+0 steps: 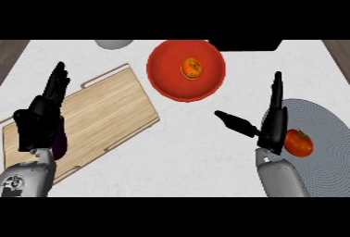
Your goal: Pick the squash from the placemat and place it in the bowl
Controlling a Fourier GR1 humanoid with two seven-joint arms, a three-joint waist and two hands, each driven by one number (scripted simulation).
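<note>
Squash (pixel 191 68) sits in red bowl (pixel 186 69), far centre. Right hand (pixel 272 124) open, fingers straight, at grey placemat (pixel 328 134) w/ tomato (pixel 298 142) beside it. Left hand (pixel 42 115) open over wooden cutting board (pixel 103 115), left.

No text, label or number can be read anywhere

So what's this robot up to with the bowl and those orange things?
An orange squash already sits in the red bowl. The right hand is open, beside a round grey placemat, where a tomato lies. It holds nothing. The left hand rests open over a wooden cutting board, with something dark purple partly hidden behind it.
</note>
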